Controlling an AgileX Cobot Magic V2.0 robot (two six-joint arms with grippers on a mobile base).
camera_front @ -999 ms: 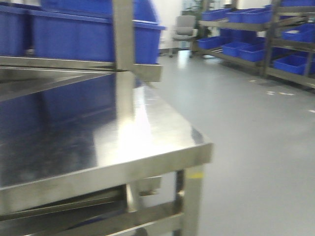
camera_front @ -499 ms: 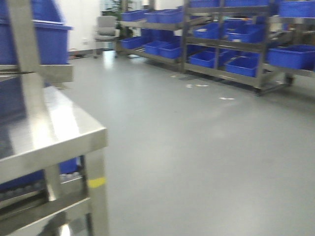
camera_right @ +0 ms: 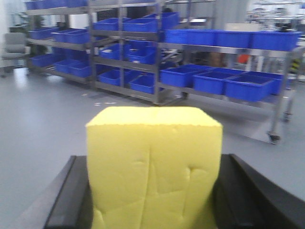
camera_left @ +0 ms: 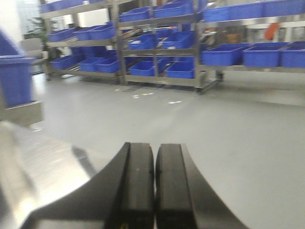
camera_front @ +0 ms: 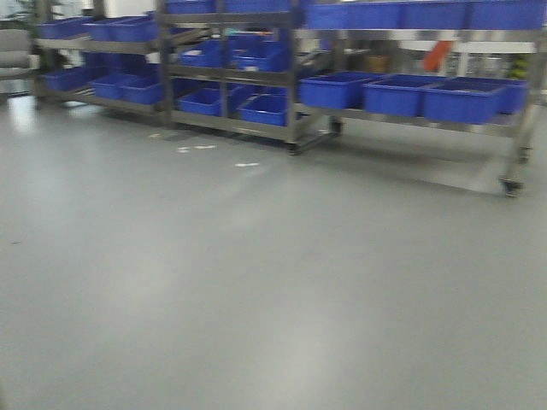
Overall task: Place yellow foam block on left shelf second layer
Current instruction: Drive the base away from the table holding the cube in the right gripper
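Across a glossy grey workshop floor (camera_front: 256, 282), wheeled metal racks (camera_front: 295, 85) loaded with blue bins (camera_front: 397, 94) line the far side of the room. Pale marks (camera_front: 197, 149) dot the floor near them, and a grey office chair (camera_front: 13, 55) is cut off at the left edge of the front view.

The right gripper (camera_right: 155, 200) holds the yellow foam block (camera_right: 155, 157) in the air between its black fingers (camera_right: 71, 195). The jaws are spread to the block's full width and press creases into its near face. The block fills the middle of the right wrist view, with open floor behind it, and hides the gripper's tips.

The left gripper (camera_left: 155, 186) has its jaws drawn together with nothing between them. Below and to its left lies a bright steel tabletop (camera_left: 43, 162), blurred and cropped by the frame, and a blue tub (camera_left: 14, 81) sits on a steel ledge at the far left.

All three views are soft. An orange object (camera_front: 436, 55) below an upper shelf is too blurred to identify, and the green shape (camera_left: 35, 24) beside the chair may be a potted plant.
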